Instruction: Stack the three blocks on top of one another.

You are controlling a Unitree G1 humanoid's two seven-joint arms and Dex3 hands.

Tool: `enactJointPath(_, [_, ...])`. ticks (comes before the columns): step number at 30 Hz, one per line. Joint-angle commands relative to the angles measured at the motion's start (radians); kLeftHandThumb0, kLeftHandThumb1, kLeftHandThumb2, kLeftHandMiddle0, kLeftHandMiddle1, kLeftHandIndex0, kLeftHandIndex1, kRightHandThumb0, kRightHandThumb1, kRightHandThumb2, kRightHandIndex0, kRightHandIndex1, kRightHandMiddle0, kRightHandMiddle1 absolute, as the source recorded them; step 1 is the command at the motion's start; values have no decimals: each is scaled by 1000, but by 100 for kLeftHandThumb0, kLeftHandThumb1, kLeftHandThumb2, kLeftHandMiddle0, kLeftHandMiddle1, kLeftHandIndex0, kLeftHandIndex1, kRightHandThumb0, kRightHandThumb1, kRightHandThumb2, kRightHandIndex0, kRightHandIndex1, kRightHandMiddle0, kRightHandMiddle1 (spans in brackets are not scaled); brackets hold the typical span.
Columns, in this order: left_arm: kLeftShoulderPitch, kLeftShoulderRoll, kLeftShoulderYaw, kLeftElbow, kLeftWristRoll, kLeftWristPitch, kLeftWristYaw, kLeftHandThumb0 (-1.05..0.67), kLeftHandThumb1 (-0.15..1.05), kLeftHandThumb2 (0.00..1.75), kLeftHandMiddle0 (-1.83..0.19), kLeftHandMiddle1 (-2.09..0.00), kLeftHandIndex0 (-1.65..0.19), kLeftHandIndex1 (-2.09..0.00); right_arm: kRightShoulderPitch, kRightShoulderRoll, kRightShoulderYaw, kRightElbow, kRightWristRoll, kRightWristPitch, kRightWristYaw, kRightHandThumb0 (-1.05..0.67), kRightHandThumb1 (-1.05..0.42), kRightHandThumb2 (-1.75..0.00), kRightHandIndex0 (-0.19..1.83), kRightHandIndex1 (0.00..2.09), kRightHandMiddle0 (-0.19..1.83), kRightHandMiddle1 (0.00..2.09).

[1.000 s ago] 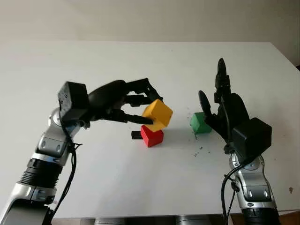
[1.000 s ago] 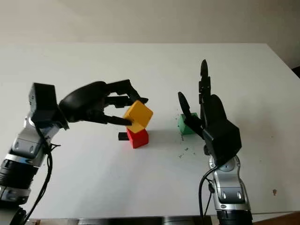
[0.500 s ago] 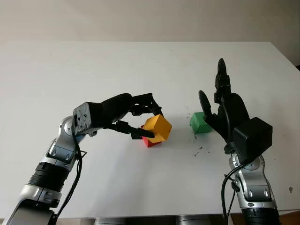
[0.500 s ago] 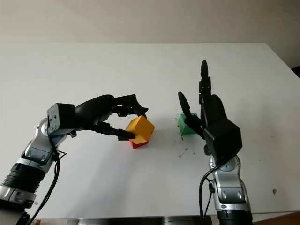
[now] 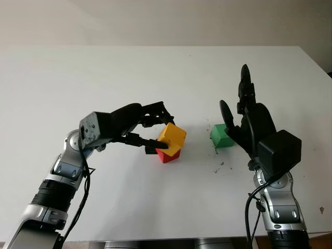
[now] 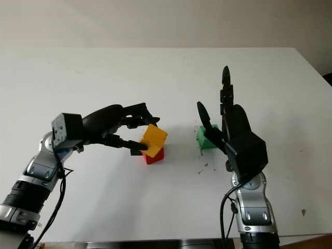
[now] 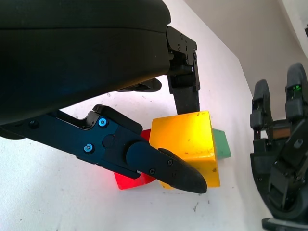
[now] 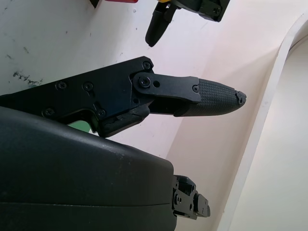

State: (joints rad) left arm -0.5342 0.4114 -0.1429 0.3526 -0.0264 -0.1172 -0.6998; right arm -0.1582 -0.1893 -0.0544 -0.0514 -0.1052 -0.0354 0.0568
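A: Why is the yellow block (image 5: 171,136) tilted on the red block (image 5: 167,153)?
B: It is pinched by the left hand (image 5: 148,127) for seating. The green block (image 5: 221,135), right of red, is flanked by the open right hand (image 5: 249,122).

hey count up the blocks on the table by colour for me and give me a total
Yellow block: 1, held tilted in the left hand on top of the red one
Red block: 1, on the table under the yellow one
Green block: 1, on the table beside the open right hand
Total: 3 blocks
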Motion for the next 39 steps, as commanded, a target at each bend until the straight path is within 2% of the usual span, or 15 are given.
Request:
enactJointPath(1, [-38, -5, 19, -11, -18, 25, -7, -49, 105, 11, -32, 0, -23, -166, -4, -9, -4, -10, 2, -3, 2, -78, -105, -52, -19, 0, -19, 5])
enactJointPath(5, [-44, 6, 18, -21, -13, 52, -8, -49, 105, 9, -33, 0, -27, -162, -5, -9, -4, -9, 1, -7, 1, -78, -105, -52, -19, 0, -19, 5])
enactJointPath(22, [-37, 5, 16, -20, 5, 51, -12, -48, 103, 6, -36, 0, -33, -154, -8, -9, -7, -3, 7, -12, 5, -79, -105, -52, -19, 0, -19, 5])
enactJointPath(27, [-33, 5, 9, 0, 29, -5, 4, -47, 101, 5, -38, 0, -32, -152, -6, -9, -8, -8, 7, -6, 4, -78, -105, -52, -19, 0, -19, 5])
enactJointPath(31, [-24, 15, -8, -13, 95, -32, 47, -50, 101, 5, -39, 0, -34, -147, -4, -10, -8, -13, 8, -3, 8, -78, -105, -51, -19, 0, -19, 5])
enactJointPath(39, [-13, 28, -27, -32, 179, -61, 88, -49, 104, 6, -36, 0, -32, -135, -7, -14, -7, -8, 0, -6, 7, -79, -105, -52, -19, 0, -18, 5])
